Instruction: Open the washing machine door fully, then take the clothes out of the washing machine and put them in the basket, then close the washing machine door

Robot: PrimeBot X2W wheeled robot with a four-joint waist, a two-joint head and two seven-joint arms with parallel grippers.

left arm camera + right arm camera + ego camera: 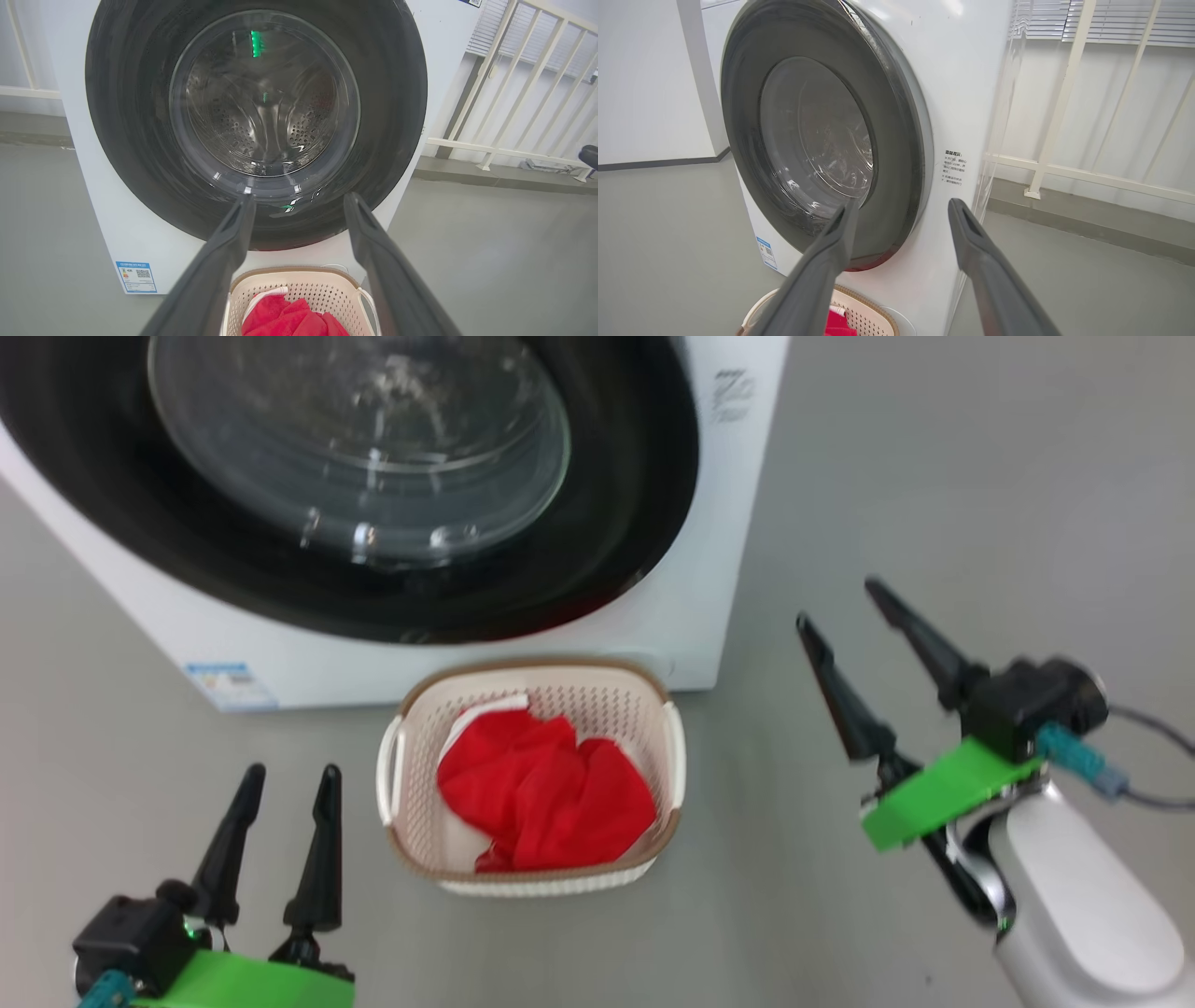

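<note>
One washing machine point(733, 523) at twelve o'clock, with one round door point(644, 476) and one blue label point(224, 679). One basket point(537, 667) at six o'clock, with two side handles point(390, 770). One heap of red clothes point(551, 793); separate garments cannot be counted. Two grippers: left gripper point(291, 771) at seven o'clock, right gripper point(837, 602) at three o'clock, with two fingers point(224, 845) each.

Clothes point(546, 789) in basket point(537, 695), perhaps against washing machine point(709, 588)

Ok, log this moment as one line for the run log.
door: looks shut | clothes: in basket | left gripper: open, empty | right gripper: open, empty, off the door
</note>
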